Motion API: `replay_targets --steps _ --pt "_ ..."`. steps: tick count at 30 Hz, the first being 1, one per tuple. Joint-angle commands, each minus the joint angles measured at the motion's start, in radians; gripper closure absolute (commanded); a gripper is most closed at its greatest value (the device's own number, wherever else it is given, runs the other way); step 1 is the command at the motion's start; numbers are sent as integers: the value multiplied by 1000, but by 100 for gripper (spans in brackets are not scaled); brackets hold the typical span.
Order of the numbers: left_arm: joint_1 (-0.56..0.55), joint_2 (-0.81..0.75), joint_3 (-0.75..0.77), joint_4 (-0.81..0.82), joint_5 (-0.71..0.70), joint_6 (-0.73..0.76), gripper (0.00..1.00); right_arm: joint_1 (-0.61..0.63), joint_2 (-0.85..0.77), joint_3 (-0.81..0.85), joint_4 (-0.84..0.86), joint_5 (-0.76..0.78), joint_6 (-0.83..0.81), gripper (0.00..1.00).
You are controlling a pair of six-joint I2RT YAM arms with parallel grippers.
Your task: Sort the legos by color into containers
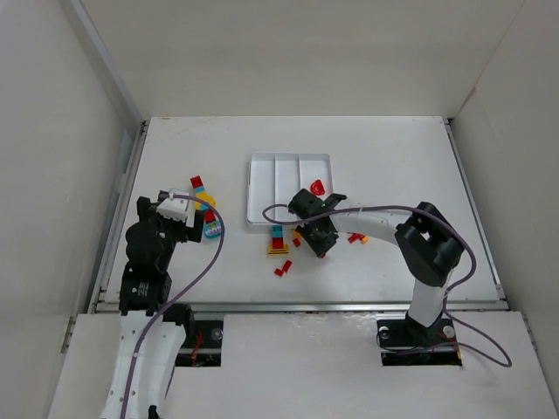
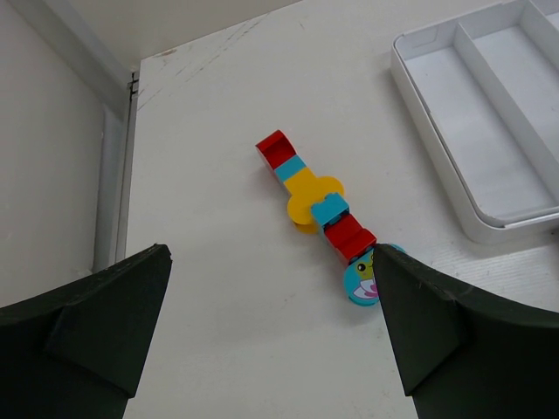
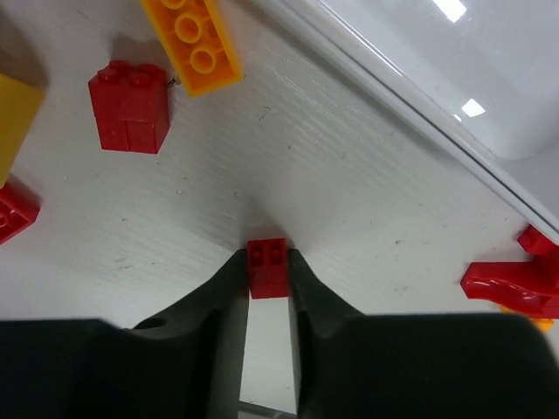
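We judge the main risk to be a slip. The right gripper [image 3: 267, 255] is closed on a small red brick [image 3: 267, 271] with only its fingertips, so the brick could twist or drop out as it lifts. It might then land outside the tray [image 1: 262, 188] or in the wrong compartment. The tray's near wall is close by, so a low carry could clip it.

The brick sits on the table just off the tray's near edge. It is glossy, squarish and plain red, with two studs showing. An orange brick [image 3: 192, 39] and another red brick [image 3: 131, 106] lie near it.

The left gripper [image 2: 271, 253] stands wide open, holding nothing, above a chain of mixed bricks [image 2: 314, 205] to the left of the tray.
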Motion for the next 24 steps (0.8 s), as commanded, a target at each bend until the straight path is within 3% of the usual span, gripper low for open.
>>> replay_targets --steps 1,4,5,10,13,15,17,20,23,24 --pt "6 -13 -8 31 -7 28 0 5 -17 26 11 -11 -6 76" --pt "6 -13 -8 31 -16 28 0 5 -52 7 22 -33 -6 97" --pt "6 -13 -8 31 -16 28 0 5 -78 7 22 -33 -6 100" --pt "6 -13 -8 22 -7 51 0 5 -288 30 103 25 96 100" --pt "6 -13 -8 31 -16 61 0 -93 -371 20 299 12 144 100" --pt "6 -4 -8 52 -48 75 0 -180 -310 96 335 -70 154 100" --pt "6 7 12 62 -59 54 0 -231 -123 206 253 -111 154 100" --pt "6 27 46 62 51 78 0 -258 41 342 174 -111 128 100" --pt "6 49 67 37 166 149 0 -270 69 375 174 -69 128 90" --pt "6 68 67 28 236 172 0 -281 69 376 174 -69 128 72"
